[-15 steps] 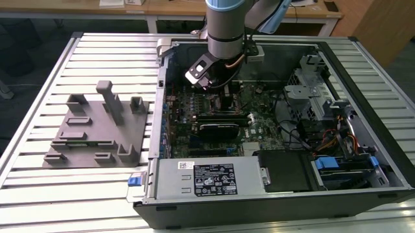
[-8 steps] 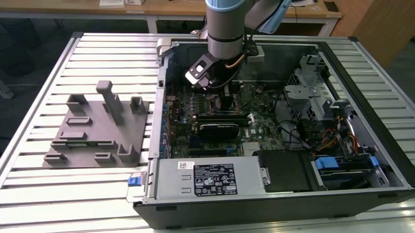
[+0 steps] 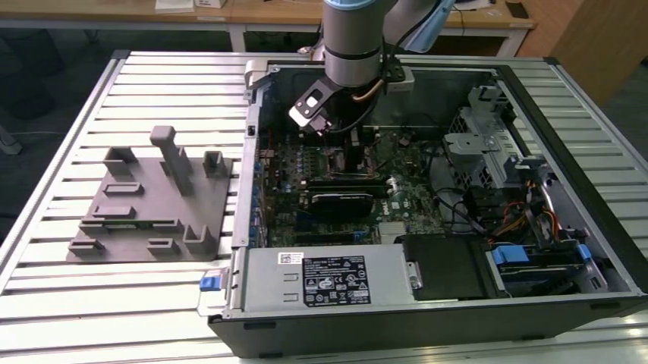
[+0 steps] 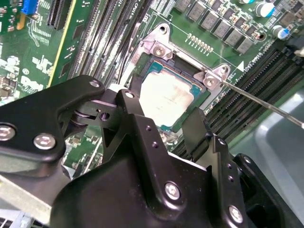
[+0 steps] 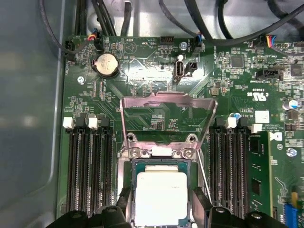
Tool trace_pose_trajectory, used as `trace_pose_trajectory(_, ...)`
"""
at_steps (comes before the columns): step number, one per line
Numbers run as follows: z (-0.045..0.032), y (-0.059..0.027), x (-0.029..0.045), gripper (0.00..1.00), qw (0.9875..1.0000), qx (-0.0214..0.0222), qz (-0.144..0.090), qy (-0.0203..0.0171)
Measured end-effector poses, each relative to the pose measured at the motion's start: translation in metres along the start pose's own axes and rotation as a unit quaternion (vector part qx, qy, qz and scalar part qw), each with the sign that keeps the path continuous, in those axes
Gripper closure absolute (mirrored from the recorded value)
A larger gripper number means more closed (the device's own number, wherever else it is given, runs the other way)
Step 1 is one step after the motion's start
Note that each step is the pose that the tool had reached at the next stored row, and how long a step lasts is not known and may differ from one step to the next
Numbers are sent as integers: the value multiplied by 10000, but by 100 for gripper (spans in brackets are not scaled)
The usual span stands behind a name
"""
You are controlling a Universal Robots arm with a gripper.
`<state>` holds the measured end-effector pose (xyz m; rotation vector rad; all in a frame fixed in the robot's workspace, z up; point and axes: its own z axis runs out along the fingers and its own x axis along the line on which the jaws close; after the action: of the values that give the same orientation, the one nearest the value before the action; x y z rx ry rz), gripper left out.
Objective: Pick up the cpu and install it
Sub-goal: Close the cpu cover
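Observation:
The cpu (image 4: 166,92) (image 5: 161,192), a small square chip with a silvery-white top, lies flat in the dark metal-framed socket (image 5: 130,166) on the green motherboard (image 5: 242,80). The socket's load plate (image 5: 164,100) stands hinged open behind it. My gripper (image 4: 164,111) (image 5: 161,209) is low over the socket and straddles the cpu in both wrist views. In the exterior view the gripper (image 3: 339,144) is down inside the open computer case (image 3: 426,318), over the board's upper middle.
Black memory slots (image 5: 90,171) flank the socket on both sides, and a thin metal lever (image 4: 266,105) sticks out beside it. Cables (image 5: 204,19) hang above the board. A grey fixture (image 3: 152,205) sits on the slatted table on the exterior view's left. The power supply (image 3: 324,280) lines the case's near side.

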<state>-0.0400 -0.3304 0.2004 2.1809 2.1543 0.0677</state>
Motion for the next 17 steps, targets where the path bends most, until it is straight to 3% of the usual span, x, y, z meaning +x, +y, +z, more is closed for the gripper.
trace_pose_trajectory(14, -11, 1, 0, 40, 10000, 0, 0, 0)
trace_pose_trajectory(16, -11, 1, 0, 53, 10000, 0, 0, 0)
trace_pose_trajectory(17, -11, 1, 0, 53, 10000, 0, 0, 0)
